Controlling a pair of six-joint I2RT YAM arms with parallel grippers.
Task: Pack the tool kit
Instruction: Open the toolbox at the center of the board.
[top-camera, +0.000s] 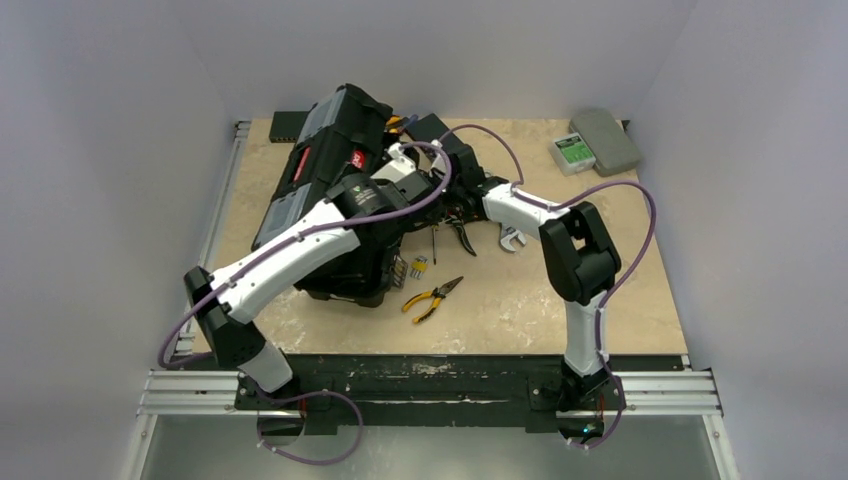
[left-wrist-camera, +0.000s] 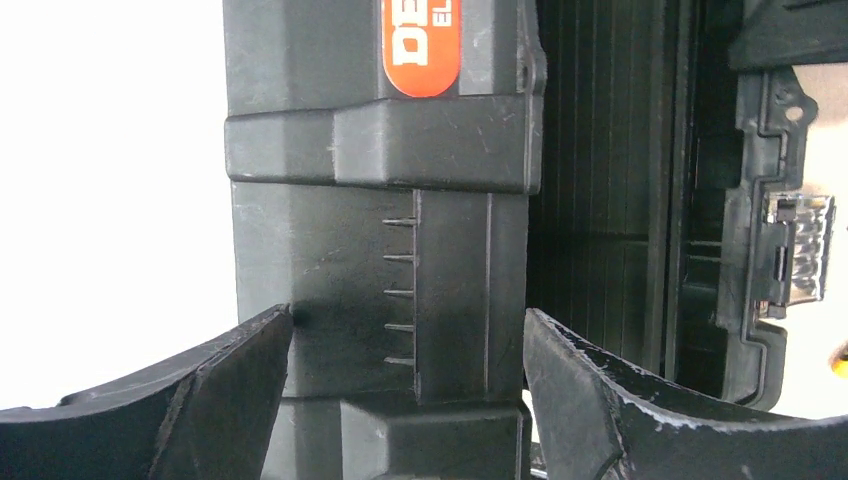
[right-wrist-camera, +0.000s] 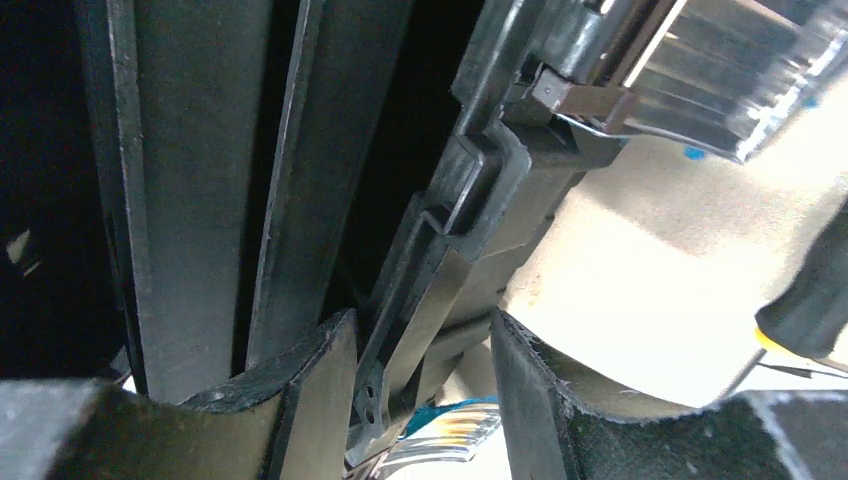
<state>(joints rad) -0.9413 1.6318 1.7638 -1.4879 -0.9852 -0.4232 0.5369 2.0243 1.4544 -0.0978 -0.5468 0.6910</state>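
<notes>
Desk (top-camera: 600, 290): toolbox (top-camera: 330, 190) sits left-centre, lid open, both arms over it.

L tool (left-wrist-camera: 407, 330) is spread wide, fingers either side of a raised lid section, nothing clamped. Can't tell if it touches. R tool (right-wrist-camera: 422, 330) is approx half open w/ the box's thin rim edge betw the fingers. Daylight shows on one side, so no grip imo.

Risks:
- If L is what props the lid, backing off could drop it onto the R arm.
- R closing on the rim instead of a hand tool = box dragged or tipped.
- Cables (top-camera: 480, 135) loop close over the box, snag poss.

Containers:
- Box cavity (left-wrist-camera: 600, 200) looks bare where visible, rest hidden.
- Clear lid compartments: contents unreadable.
- Grey case (top-camera: 610, 140) far right, shut, green-labelled device (top-camera: 572, 150) against it.

Loose on desk near box front: wrench (top-camera: 512, 238), yellow pliers (top-camera: 432, 298), screwdriver (top-camera: 433, 243).
</notes>
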